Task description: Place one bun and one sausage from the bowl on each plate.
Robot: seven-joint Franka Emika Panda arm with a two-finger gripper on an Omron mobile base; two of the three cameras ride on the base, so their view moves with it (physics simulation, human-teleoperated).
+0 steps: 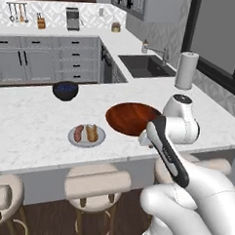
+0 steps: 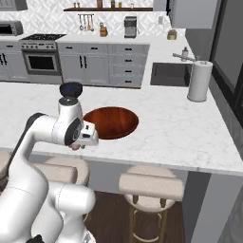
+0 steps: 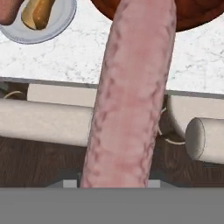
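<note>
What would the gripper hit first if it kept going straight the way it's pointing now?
Probably a bar stool under the counter edge: the gripper, shut on the sausage, looks down past the edge at stools and floor. Depth unclear.

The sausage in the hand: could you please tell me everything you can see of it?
The sausage is a pale pink cylinder with a mottled, veined skin. In the hand view it runs lengthwise up from the hand, over the counter edge and the stools below. In the right base view its pink end peeks out under the hand, which is shut on it.

Glossy reddish wooden bowl, veined white marble counter, wrinkled pink sausage skin.
</note>
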